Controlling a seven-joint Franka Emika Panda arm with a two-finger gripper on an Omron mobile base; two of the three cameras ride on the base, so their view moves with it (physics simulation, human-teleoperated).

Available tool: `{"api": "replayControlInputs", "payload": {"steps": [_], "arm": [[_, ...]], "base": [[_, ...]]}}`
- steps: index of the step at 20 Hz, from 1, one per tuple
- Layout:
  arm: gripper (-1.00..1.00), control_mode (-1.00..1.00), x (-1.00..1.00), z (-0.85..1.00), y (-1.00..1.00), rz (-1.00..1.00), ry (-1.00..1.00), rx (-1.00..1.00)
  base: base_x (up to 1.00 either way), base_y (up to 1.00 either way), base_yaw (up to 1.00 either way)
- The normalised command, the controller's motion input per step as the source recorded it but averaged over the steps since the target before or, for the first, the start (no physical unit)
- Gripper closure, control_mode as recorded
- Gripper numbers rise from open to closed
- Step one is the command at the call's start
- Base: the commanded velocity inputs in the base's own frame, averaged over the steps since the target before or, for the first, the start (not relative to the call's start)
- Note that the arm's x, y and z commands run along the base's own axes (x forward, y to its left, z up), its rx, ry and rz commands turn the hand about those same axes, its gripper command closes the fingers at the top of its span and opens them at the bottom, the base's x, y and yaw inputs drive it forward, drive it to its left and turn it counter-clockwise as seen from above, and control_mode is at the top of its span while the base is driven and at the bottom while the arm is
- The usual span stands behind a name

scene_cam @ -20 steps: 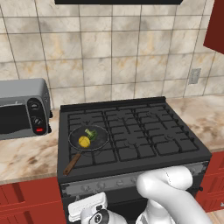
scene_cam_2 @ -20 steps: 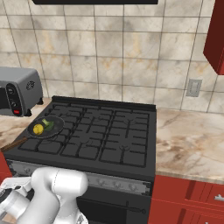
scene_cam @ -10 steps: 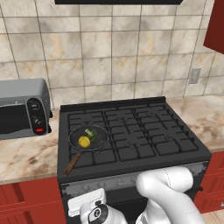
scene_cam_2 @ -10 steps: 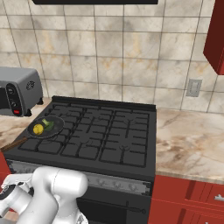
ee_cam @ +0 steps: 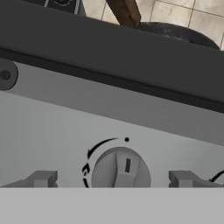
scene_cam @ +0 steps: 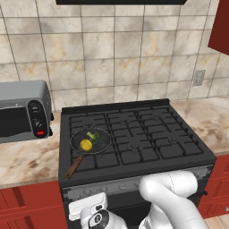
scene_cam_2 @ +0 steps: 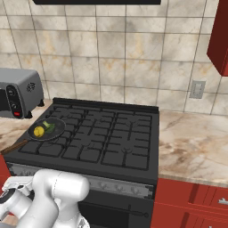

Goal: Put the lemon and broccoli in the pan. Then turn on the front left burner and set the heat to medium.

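- Pan [scene_cam: 91,141]: round, shallow, dark grey with a mottled inside, seated on the front left burner [scene_cam: 89,152] of the black stove [scene_cam: 147,147]. Its brown wooden handle [scene_cam: 74,167] runs toward the stove's front left corner.
- Contents of the pan: the lemon [scene_cam: 86,144], small, bright yellow and roundish, lies just beside the broccoli [scene_cam: 93,136], a green floret. Both sit inside the rim; the right base view confirms this, lemon [scene_cam_2: 39,131] toward the front, broccoli [scene_cam_2: 49,127] behind.
- Claw [ee_cam: 113,180]: spread wide, holding nothing. Its two small dark tips [ee_cam: 43,178] stand either side of a round grey knob [ee_cam: 121,169] on the stove's grey front panel, apart from it.
- Knob: a raised bar across its face stands near upright, with a black arc and dot printed above it.
- Arm: white, bent low in front of the stove, elbow [scene_cam: 170,190] at panel height, hand [scene_cam: 96,217] down at the front left.
- Surface [scene_cam: 27,161]: mottled beige stone on both sides of the stove, over red cabinets.
- Toaster oven [scene_cam: 22,112]: grey metal, on the surface left of the stove.
- Rear: beige tiled wall with an outlet [scene_cam: 199,77].
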Motion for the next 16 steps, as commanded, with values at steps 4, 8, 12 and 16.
{"api": "replayControlInputs", "payload": {"steps": [4,8,12,16], "arm": [[-1.0,-1.0,0.03,0.0,0.0,0.0,0.0,0.0],[1.0,-1.0,0.0,0.0,0.0,0.0,0.0,0.0],[1.0,-1.0,0.0,0.0,0.0,0.0,0.0,0.0],[1.0,-1.0,0.0,0.0,0.0,0.0,0.0,0.0]], "base": [[0.0,0.0,0.0],[0.0,0.0,0.0],[0.0,0.0,0.0],[0.0,0.0,0.0]]}}
